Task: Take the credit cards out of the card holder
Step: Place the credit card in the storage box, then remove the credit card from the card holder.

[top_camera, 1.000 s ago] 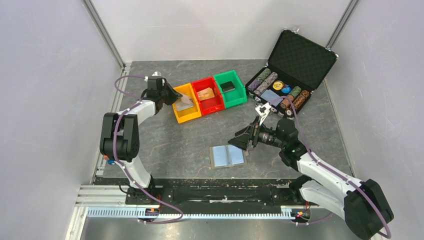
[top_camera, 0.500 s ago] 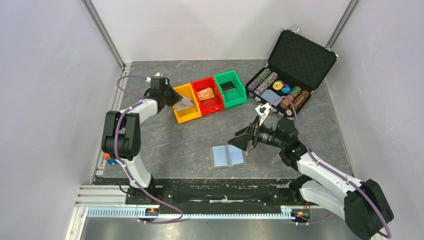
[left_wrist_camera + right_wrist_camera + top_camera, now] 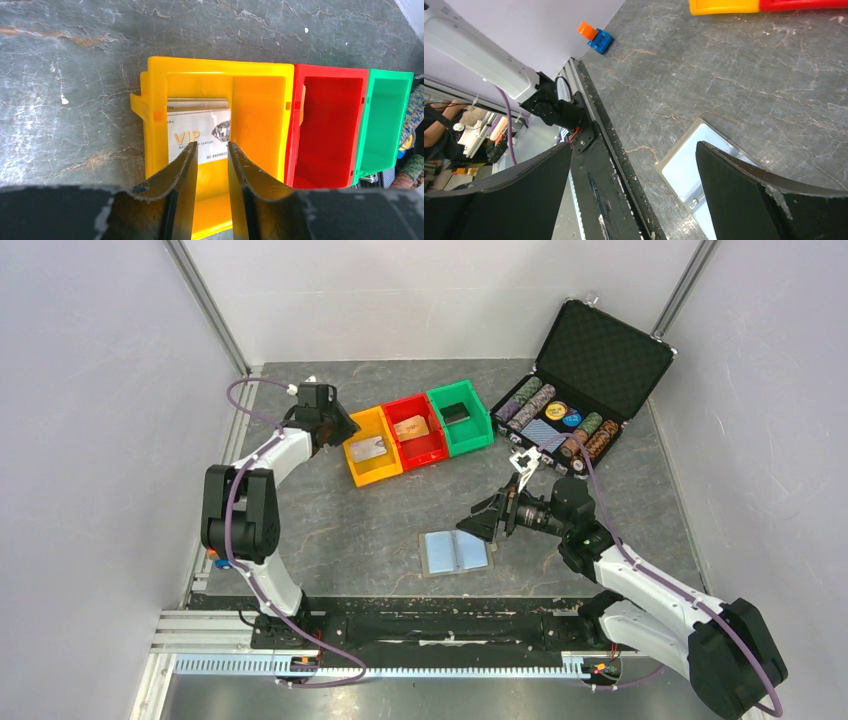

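The card holder (image 3: 455, 552) lies open on the table, its two light-blue panels facing up; a corner of it shows in the right wrist view (image 3: 691, 170). A silver VIP card (image 3: 200, 132) lies flat in the yellow bin (image 3: 372, 476) on top of another card. My left gripper (image 3: 338, 430) is just left of that bin, its jaws slightly apart and empty (image 3: 212, 146). My right gripper (image 3: 484, 519) is wide open and empty, hovering by the holder's right edge (image 3: 634, 147). An orange card (image 3: 411, 427) lies in the red bin and a black card (image 3: 458, 412) in the green bin.
The red bin (image 3: 428, 456) and green bin (image 3: 474, 444) stand in a row to the right of the yellow one. An open black chip case (image 3: 590, 370) sits at the back right. A small orange and blue part (image 3: 594, 36) lies by the left rail.
The silver card, held tilted over the yellow bin before, now lies flat in it. My left gripper has let go. The right arm has not moved.
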`<state>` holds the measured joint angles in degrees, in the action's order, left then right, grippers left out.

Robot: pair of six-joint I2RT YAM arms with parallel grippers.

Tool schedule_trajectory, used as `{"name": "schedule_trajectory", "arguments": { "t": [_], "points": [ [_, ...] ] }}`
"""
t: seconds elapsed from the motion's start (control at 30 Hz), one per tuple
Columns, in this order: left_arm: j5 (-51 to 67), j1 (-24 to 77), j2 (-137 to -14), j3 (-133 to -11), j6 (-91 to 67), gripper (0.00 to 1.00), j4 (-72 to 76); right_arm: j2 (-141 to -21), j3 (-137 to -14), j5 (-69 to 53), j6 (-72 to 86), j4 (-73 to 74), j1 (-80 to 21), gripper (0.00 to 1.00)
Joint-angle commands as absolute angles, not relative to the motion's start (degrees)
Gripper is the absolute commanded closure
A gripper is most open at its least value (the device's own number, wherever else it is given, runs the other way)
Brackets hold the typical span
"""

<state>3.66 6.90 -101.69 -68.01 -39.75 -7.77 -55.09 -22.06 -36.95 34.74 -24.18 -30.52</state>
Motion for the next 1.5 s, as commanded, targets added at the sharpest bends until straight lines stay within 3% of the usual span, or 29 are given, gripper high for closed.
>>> {"name": "schedule_trajectory", "arguments": {
  "t": [0.0,0.3,0.5,0.73,0.93,1.0,1.47],
  "points": [
    [1.5,7.5,-96.7,-71.4,-36.4,0.64,-12.1,-54.5,-24.8,-34.0,30.8,-19.8,-30.4,0.02],
    [9.6,8.8,-85.0,-69.5,-31.1,0.61,-21.5,-54.2,-26.7,-30.0,25.0,-8.1,-30.4,0.02],
    [13.2,12.8,-74.5,-63.1,-26.0,0.53,-29.3,-53.8,-25.8,-23.7,21.3,-2.5,-30.5,0.03],
    [21.2,16.0,-61.5,-50.0,-23.3,0.46,-31.6,-55.4,-26.5,-18.9,20.9,1.4,-31.0,0.17],
    [20.5,16.0,-53.1,-44.5,-20.3,0.19,-34.0,-59.2,-27.9,-10.8,23.8,1.3,-37.8,0.16],
    [20.0,16.0,-51.1,-43.8,-20.3,0.01,-34.4,-61.0,-29.7,-7.1,24.2,2.0,-41.1,0.15],
    [8.2,16.0,-38.4,-42.5,-21.5,0.00,-35.8,-78.7,-41.8,12.1,29.5,3.9,-60.3,0.15]
  ]
}}
